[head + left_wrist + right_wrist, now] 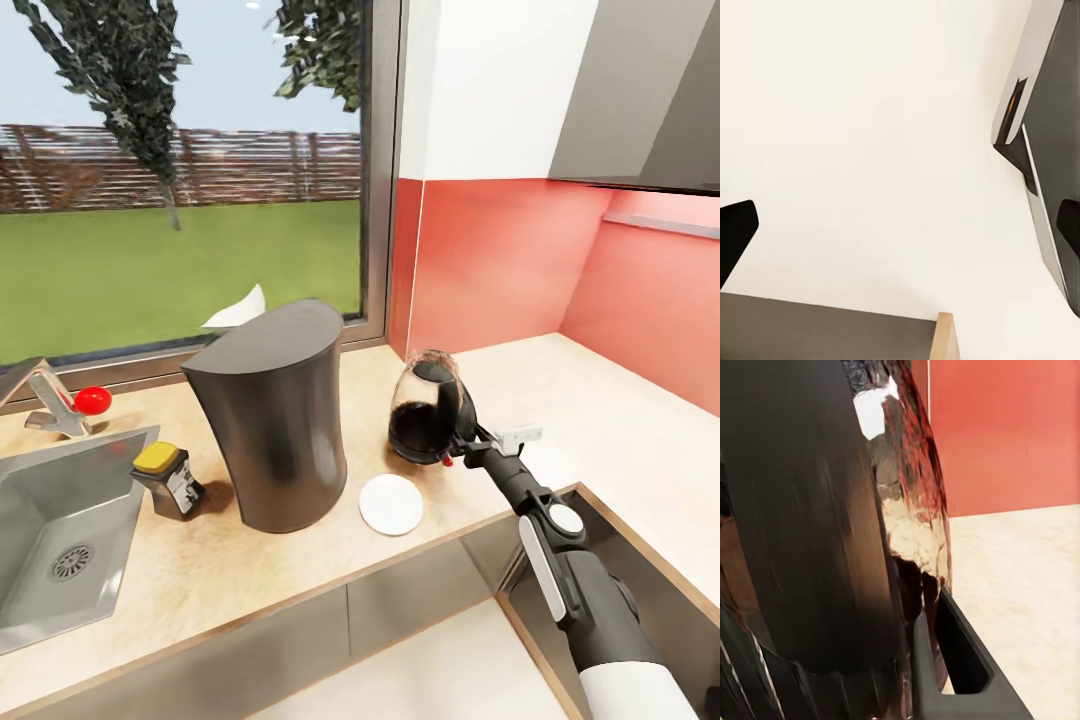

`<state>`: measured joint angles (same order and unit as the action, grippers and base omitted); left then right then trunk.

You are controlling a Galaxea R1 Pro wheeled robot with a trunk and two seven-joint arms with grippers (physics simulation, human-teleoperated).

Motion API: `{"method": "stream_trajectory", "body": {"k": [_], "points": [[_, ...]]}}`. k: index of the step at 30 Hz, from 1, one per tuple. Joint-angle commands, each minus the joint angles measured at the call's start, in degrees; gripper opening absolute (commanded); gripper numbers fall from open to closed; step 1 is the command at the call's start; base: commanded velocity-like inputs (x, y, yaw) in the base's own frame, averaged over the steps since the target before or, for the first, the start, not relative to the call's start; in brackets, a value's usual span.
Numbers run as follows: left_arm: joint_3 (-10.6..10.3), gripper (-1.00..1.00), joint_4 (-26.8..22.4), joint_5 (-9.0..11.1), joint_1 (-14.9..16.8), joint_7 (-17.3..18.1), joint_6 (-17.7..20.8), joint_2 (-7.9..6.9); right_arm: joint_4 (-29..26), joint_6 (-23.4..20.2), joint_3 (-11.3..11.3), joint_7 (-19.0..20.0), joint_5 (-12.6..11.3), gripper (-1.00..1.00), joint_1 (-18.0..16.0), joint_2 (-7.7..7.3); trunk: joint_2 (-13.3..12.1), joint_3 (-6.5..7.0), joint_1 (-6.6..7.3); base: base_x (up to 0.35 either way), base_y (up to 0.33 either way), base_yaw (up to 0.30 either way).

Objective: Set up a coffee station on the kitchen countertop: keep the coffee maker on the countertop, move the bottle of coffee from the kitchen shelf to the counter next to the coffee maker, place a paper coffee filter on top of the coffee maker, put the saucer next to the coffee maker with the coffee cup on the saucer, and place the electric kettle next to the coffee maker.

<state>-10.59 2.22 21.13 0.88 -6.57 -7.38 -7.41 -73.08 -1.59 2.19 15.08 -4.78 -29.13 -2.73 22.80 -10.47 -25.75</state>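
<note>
The tall dark coffee maker (pixel 272 415) stands on the countertop (pixel 250 570) and serves as the anchor for everything else. Behind its top edge a white corner of the paper coffee filter (pixel 240 308) pokes out; the rest is hidden by the machine, so whether it rests on the top or on the sill cannot be told. To the sink side of the coffee maker, near its base, sits the bottle of coffee (pixel 168 479) with a yellow lid, leaning slightly. On the other side, just beside its foot, lies the white saucer (pixel 391 503), flat. Beyond the saucer stands the glass electric kettle (pixel 425 407), upright, its dark handle facing the right gripper (pixel 463 440). In the head view the gripper sits against that handle, and in the right wrist view the handle (pixel 802 517) looms large and blurred with one finger (pixel 960 660) alongside it; it appears clamped on the handle, though the second finger is hidden. The left gripper's dark fingertips (pixel 735 232) are cut off at the frame edges, set wide apart over pale floor.
</note>
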Motion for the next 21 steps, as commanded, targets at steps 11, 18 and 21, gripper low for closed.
{"method": "stream_trajectory", "body": {"k": [11, 18, 21], "points": [[-0.5, 1.00, 0.2, 0.4, 0.1, 0.0, -0.4, 0.02, 0.1, -0.2, 0.2, 0.3, -0.7, -1.00, 0.0, 0.01, 0.1, -0.22, -0.03, 0.000, 0.000, 0.159], [-0.5, 1.00, 0.2, 0.4, 0.1, 0.0, -0.4, 0.02, 0.1, -0.2, 0.2, 0.3, -0.6, -1.00, 0.0, 0.01, 0.1, -0.26, -0.03, 0.000, 0.000, 0.054], [-0.5, 1.00, 0.2, 0.3, 0.1, 0.0, -0.4, 0.02, 0.1, -0.2, 0.2, 0.3, -0.6, -1.00, 0.0, 0.01, 0.1, -0.26, -0.03, 0.000, 0.000, 0.002]]}}
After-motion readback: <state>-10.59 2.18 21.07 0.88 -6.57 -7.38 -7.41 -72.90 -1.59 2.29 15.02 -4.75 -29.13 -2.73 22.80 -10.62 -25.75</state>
